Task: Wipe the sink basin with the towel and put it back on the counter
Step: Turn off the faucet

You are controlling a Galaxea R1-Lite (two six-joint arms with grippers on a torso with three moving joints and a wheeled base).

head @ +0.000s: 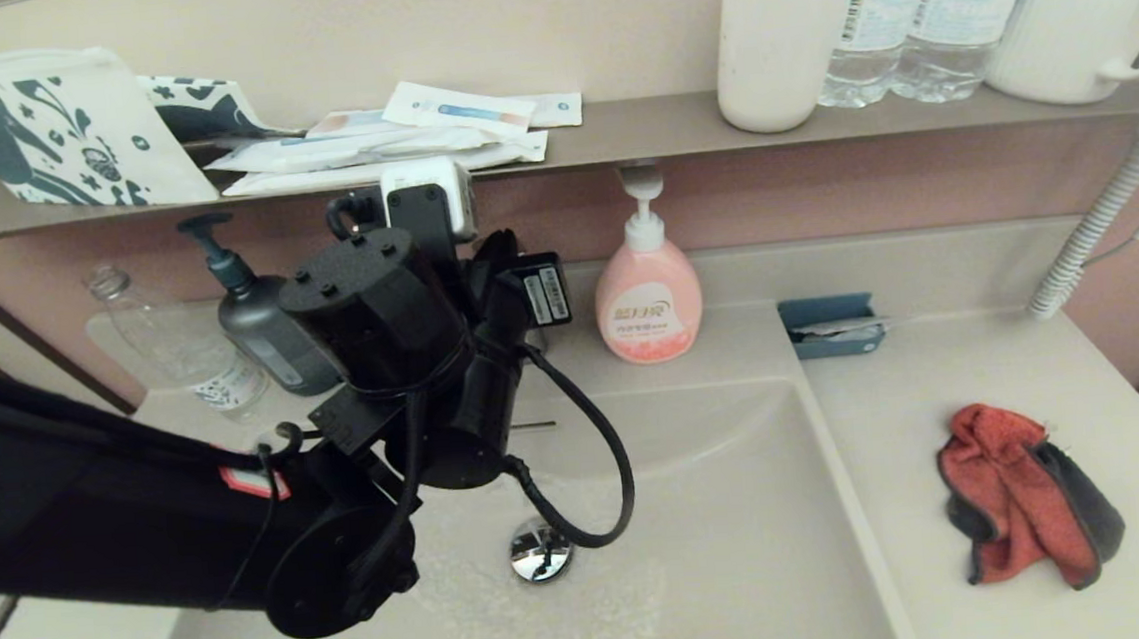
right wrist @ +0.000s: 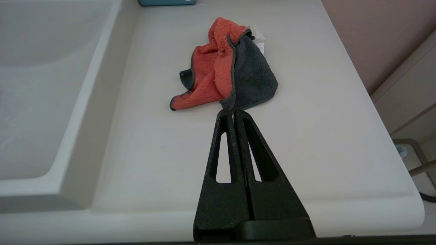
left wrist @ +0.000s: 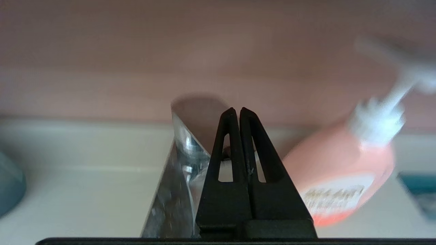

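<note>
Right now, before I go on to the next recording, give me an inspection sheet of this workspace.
Surface: beige counter, bare around the cloth.
Job's things: towel crumpled on the counter, right of the sink basin, red-orange and grey faces both showing; drain plug in the basin.
Clutter: pink soap bottle, dark pump bottle, clear bottle, small blue tray; on the shelf, patterned pouch, packets, white cup, water bottles, mug.
Grippers: left hand shut, by the chrome faucet; right hand shut, empty, just short of the towel.
Cables: black cable looping off the left arm over the basin.
Surroundings: coiled white cord on the right.
</note>
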